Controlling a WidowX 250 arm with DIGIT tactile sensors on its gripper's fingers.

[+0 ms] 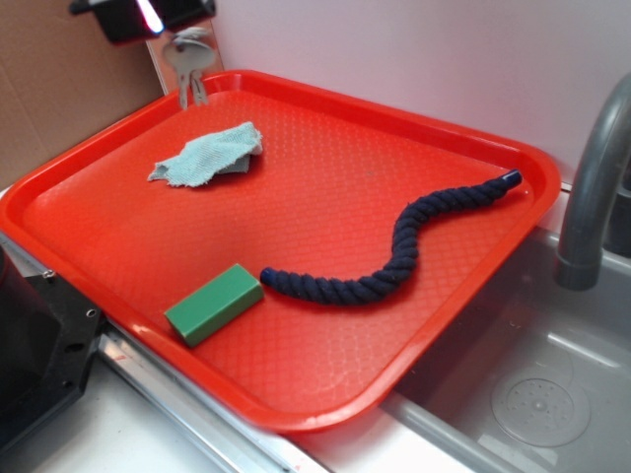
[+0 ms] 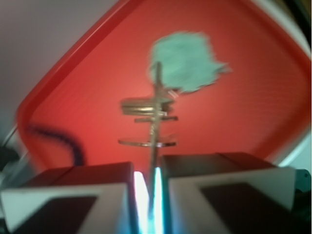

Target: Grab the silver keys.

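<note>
Keys: one bunch of silver keys (image 1: 188, 67) is seen hanging above the far left corner of the tray, lifted clear of its floor; in the wrist view the keys (image 2: 153, 122) are seen edge-on, dangling below the fingers, blurred. The number of keys in the bunch cannot be told.
Gripper: one gripper (image 1: 148, 17) is located at the top left edge of the exterior view, mostly cut off. In the wrist view the gripper (image 2: 148, 195) is shown with its two fingers (image 2: 78, 195) drawn close together, only a narrow lit slit left between them, and the keys are pinched in that slit.
Surface: a grey metal sink (image 1: 532, 374) is seen at lower right, with a round drain in its floor. The tray is laid across the sink's left rim.
Room: a pale wall (image 1: 414, 59) is seen behind the tray; a brown board (image 1: 59, 89) is seen at far left.
Container: one red plastic tray (image 1: 325, 177) with a raised rim and a textured floor.
Contents, count: three items are laid on the tray floor.
Cloth: one crumpled pale green cloth (image 1: 209, 156), near the far left corner, just in front of the hanging keys.
Rope: one dark blue rope (image 1: 399, 251), laid in an S-curve from the right rim toward the middle.
Block: one green block (image 1: 214, 304), near the front edge, just beside the rope's near end; whether the two touch cannot be told.
Tap: one grey tap (image 1: 596, 177) is seen at the right edge, standing over the sink.
</note>
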